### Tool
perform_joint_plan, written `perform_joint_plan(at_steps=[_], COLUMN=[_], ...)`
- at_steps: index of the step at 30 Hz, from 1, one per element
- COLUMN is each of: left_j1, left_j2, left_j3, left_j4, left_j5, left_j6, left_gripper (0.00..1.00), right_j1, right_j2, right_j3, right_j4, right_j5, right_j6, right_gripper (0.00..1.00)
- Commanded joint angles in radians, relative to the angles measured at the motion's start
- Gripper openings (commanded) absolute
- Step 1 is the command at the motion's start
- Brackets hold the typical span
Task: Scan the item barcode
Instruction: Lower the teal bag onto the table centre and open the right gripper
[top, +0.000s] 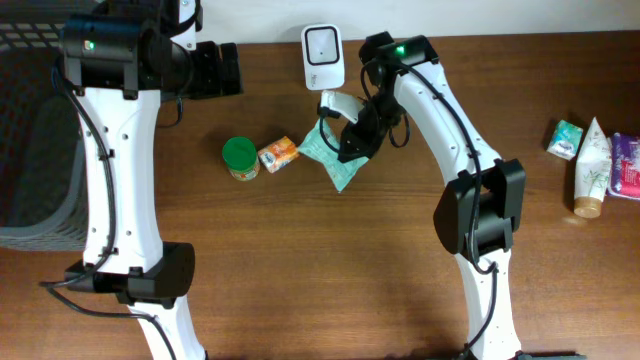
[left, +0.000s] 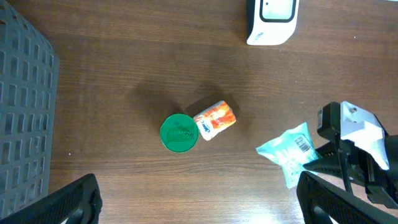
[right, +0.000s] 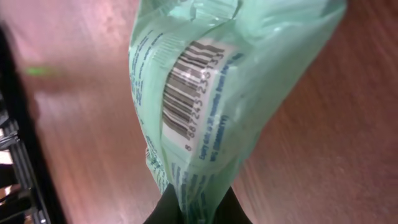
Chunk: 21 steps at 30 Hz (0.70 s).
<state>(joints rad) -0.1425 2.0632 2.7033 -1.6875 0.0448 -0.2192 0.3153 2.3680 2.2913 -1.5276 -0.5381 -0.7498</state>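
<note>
1. The packet (top: 335, 160) is pale green, crinkled plastic, soft and creased, with fine blue print running down one side.
2. Its barcode (right: 189, 87) is a white patch of black bars with a row of digits beside it. It sits slantwise on the packet and faces the right wrist camera squarely. The left wrist view also shows it on the packet's upper face.
3. The right claw (right: 196, 208) is clenched on the packet, its dark fingertips pinching one narrow end. The rest of the packet fans out ahead of the claw.
4. In the overhead view the packet spreads down and to the left of this claw. I cannot tell whether it touches the table (top: 300, 260).
5. The white scanner (top: 323, 58) stands just beyond the right claw, at the table's far edge.
6. The right arm rises from the near edge, bends at the elbow and reaches toward the far left. Its wrist is turned down over the packet.
7. The left claw (left: 196, 186) is released, its jaws spread wide above the table.
8. Ahead of the left claw lie a green-lidded jar (left: 179, 132) and an orange pouch (left: 215, 120), touching each other.
9. A grey basket (top: 30, 120) sits beside the left arm.
</note>
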Motion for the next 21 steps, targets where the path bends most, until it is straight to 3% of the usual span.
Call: perform_joint_plan(at_steps=[1,4,8,13,17,18,19,21], left_j1=[0.008,0.008,0.008,0.008,0.008,0.008,0.008,0.008], left_j2=[-0.014,-0.014,-0.014,-0.014,-0.014,-0.014,-0.014,-0.014], left_j3=[0.011,0.011,0.011,0.011,0.011,0.011,0.011,0.011], left_j4=[0.000,0.000,0.000,0.000,0.000,0.000,0.000,0.000], left_j5=[0.000,0.000,0.000,0.000,0.000,0.000,0.000,0.000], left_j6=[0.016,0.016,0.016,0.016,0.015,0.016,0.016,0.016], left_gripper=[0.99,0.99,0.99,0.99,0.99,0.99,0.99,0.99], right_j1=[0.005,0.005,0.005,0.005,0.005,0.000,-0.008,-0.024], right_j2=[-0.038,-0.038,-0.019,0.041,0.064,0.064,0.064,0.064], right_j3=[-0.004,-0.004,-0.004,-0.018,-0.172,-0.181,-0.179,-0.163], right_j4=[0.007,0.011,0.062,0.067,0.122,0.129,0.130,0.130], right_j5=[0.012,0.013,0.150,0.062,-0.003,0.000,0.000,0.022], right_j6=[0.030,0.032,0.206,0.208,0.209,0.209,0.220,0.274], right_gripper=[0.04,0.04,0.04,0.04,0.04,0.11,0.46,0.52])
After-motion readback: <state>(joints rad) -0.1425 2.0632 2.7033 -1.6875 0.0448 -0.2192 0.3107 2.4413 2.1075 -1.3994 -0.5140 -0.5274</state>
